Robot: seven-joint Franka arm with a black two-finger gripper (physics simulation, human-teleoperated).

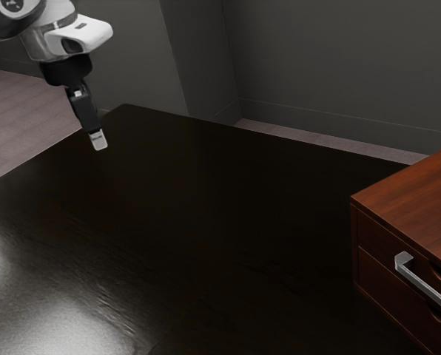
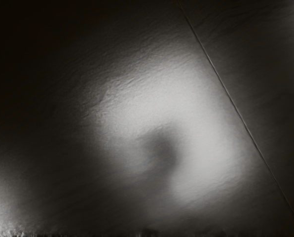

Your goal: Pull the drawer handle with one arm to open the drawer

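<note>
A red-brown wooden drawer cabinet (image 1: pixel 413 214) stands on the dark table at the exterior view's right edge. Its drawer front (image 1: pixel 387 255) sits flush with the cabinet, and a silver bar handle (image 1: pixel 422 279) runs across it. My gripper (image 1: pixel 98 140) hangs high above the table's far left corner, pointing down and far from the handle, with nothing at its tip. In the wrist view the glossy tabletop (image 2: pixel 137 113) lies under my hand with a dim shadow (image 2: pixel 162 153) on it.
The dark table (image 1: pixel 206 222) stretches wide between my gripper and the cabinet. Its far edge (image 1: pixel 183 115) meets a grey wall and a pale floor strip (image 1: pixel 339 140). A straight tabletop seam (image 2: pixel 236 113) crosses the wrist view.
</note>
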